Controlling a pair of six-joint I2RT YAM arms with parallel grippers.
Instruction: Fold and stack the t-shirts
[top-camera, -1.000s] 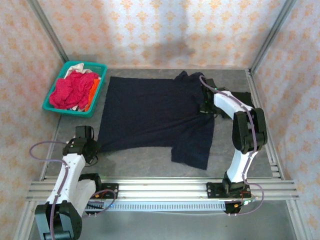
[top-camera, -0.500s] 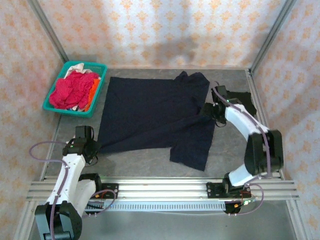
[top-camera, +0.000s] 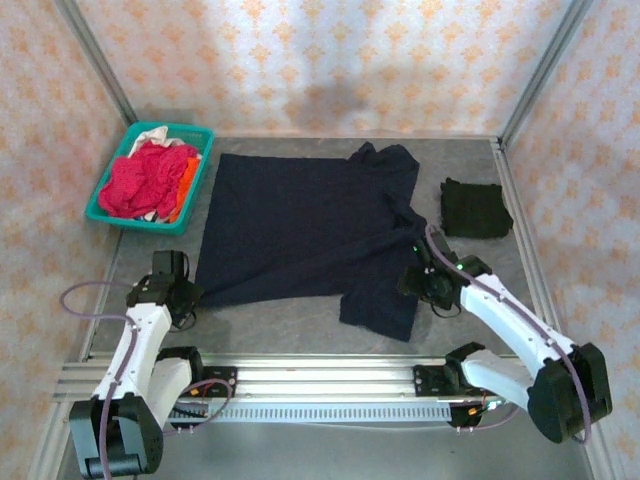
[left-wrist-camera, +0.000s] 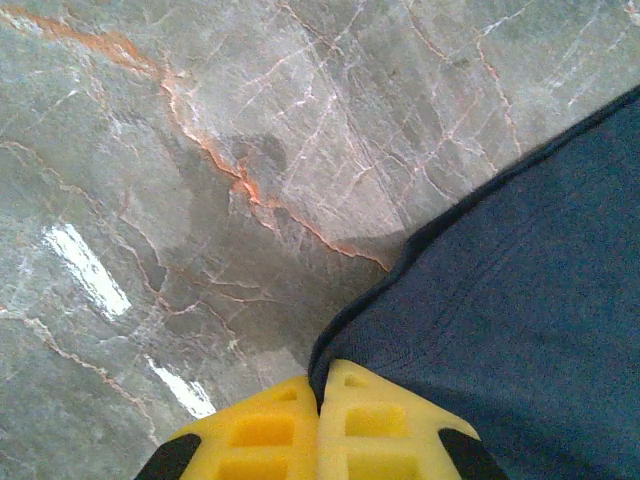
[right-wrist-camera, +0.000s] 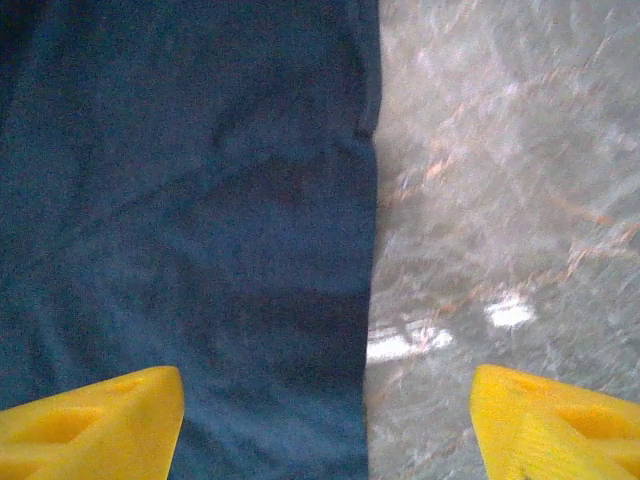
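Note:
A large dark navy t-shirt (top-camera: 300, 230) lies spread over the middle of the table. My left gripper (top-camera: 186, 293) is at its near left corner. In the left wrist view this gripper (left-wrist-camera: 320, 395) is shut on the shirt's hem (left-wrist-camera: 345, 330). My right gripper (top-camera: 416, 283) hovers at the shirt's near right side. Seen from the right wrist, it (right-wrist-camera: 325, 392) stands open over the navy cloth (right-wrist-camera: 180, 200), straddling its edge with nothing held. A folded black t-shirt (top-camera: 475, 208) rests at the back right. Magenta-red (top-camera: 145, 178), orange and white shirts fill the basket.
The teal plastic basket (top-camera: 135, 222) stands at the back left corner. Grey marble tabletop (top-camera: 290, 315) shows in front of the navy shirt and to its right. Metal frame posts and patterned walls close in the table on three sides.
My right arm pulled back from the shirt's far right part to its near right edge, and its gripper opened. The black shirt is now uncovered. The left arm stayed put.

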